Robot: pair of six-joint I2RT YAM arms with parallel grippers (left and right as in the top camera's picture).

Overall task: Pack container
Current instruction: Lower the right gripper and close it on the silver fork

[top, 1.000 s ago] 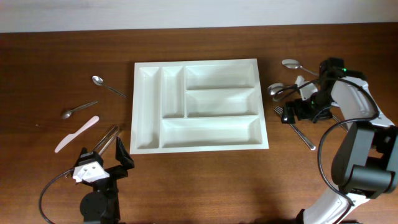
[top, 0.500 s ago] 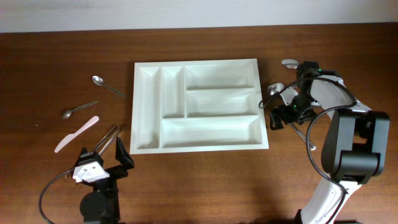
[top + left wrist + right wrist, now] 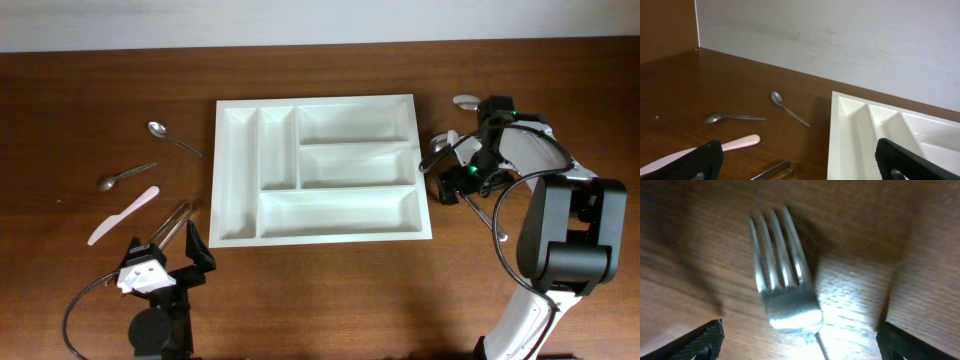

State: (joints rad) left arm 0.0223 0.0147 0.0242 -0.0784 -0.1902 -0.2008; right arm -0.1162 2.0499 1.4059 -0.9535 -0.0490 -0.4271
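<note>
**Now: both grippers open, tray lying between the two arms**

Nearest the front edge of the table (image 3: pixel 330 290), the left gripper (image 3: pixel 165 250) is held raised with its jaws spread wide and nothing between them. Just beyond it lie metal tongs (image 3: pixel 172 222), and left of those a pink knife (image 3: pixel 123 215) rests flat on the wood.

The container (image 3: pixel 222 170), a white tray, lies flat in the middle of the table, ahead of this gripper and to its right. Its near left corner is close to the tongs but apart from them. In the left wrist view the tray's left wall runs away from the camera on the right side of the picture.

On the tray's other side, the right gripper (image 3: pixel 455 182) hovers just beside the right wall, level with the lower of the wide compartments. Its jaws are also spread. In the right wrist view its fingers (image 3: pixel 705 340) stand at either side of a fork (image 3: pixel 782 280) lying flat on the wood, tines pointing away from the camera. Neither finger is seen touching the fork.

Farther back, left of the tray and well apart from it, lie a small spoon (image 3: pixel 126 177) and then a teaspoon (image 3: pixel 172 138). On the right, a near spoon (image 3: pixel 440 143) lies partly under the arm, and a far spoon (image 3: pixel 468 101) lies beyond it.
</note>
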